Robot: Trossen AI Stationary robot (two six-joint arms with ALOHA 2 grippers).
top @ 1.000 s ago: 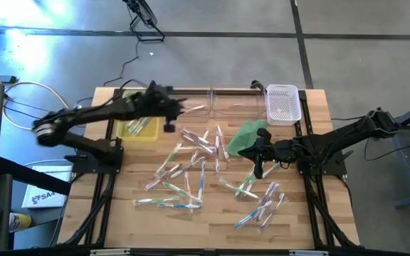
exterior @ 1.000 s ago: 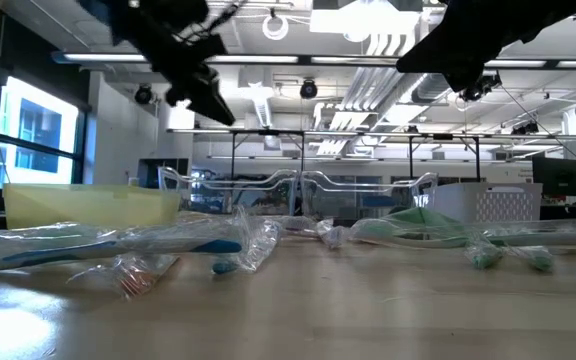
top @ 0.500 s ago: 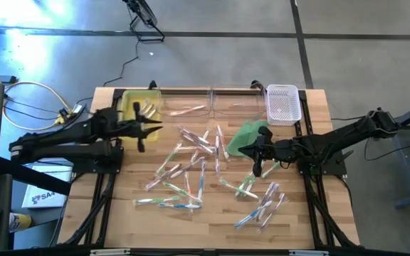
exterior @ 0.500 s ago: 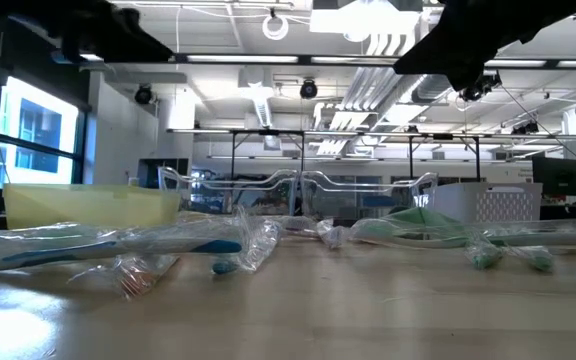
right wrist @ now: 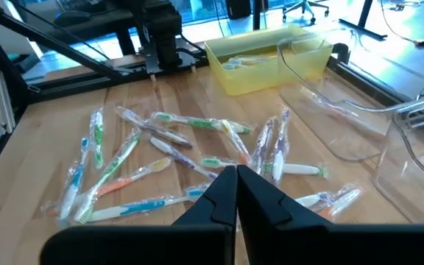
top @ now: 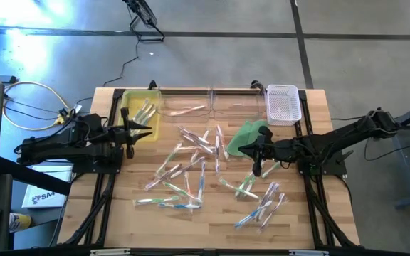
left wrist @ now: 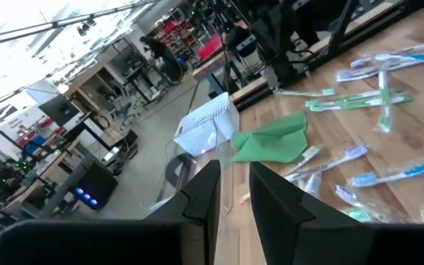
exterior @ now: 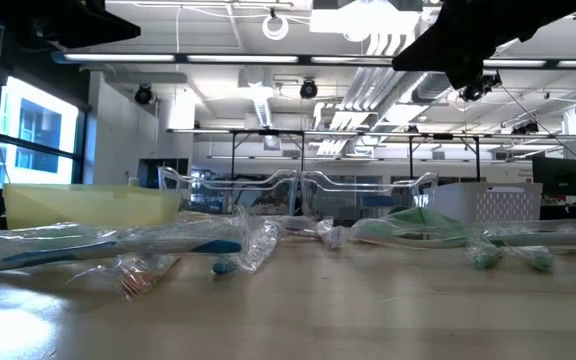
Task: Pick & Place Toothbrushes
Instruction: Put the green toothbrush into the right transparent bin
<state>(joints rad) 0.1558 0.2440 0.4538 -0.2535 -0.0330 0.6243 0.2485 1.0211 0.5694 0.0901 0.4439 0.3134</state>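
Low view, near to far: wrapped toothbrushes (exterior: 118,243) lie across the front of the bench (exterior: 298,310), one with a blue handle at lower left. Behind them stand the yellow bin (exterior: 88,206) at left, two clear trays (exterior: 298,190) at centre, the green cloth (exterior: 428,222) and the white basket (exterior: 503,203) at right.

High view: the toothbrushes (top: 191,167) are scattered loose over the centre and lower right of the bench (top: 305,227) — one cluster at centre, a smaller one at lower right (top: 262,206). Several more lie inside the yellow bin (top: 129,125) at the upper left corner. One wrapped brush lies in the left clear tray (top: 184,110) along the top edge. The white basket (top: 282,104) sits at upper right, with the green cloth (top: 246,136) just below and left of it.

The left hand (top: 146,131) is at the left edge of the bench, beside the yellow bin. In the left wrist view its fingers (left wrist: 274,202) stand slightly apart with nothing between them — open, holding nothing.

The right hand (top: 242,151) hangs over the green cloth at centre right. In the right wrist view its fingers (right wrist: 219,195) are pressed together, closed and empty, with the scattered toothbrushes (right wrist: 182,147) and the yellow bin (right wrist: 260,55) beyond.
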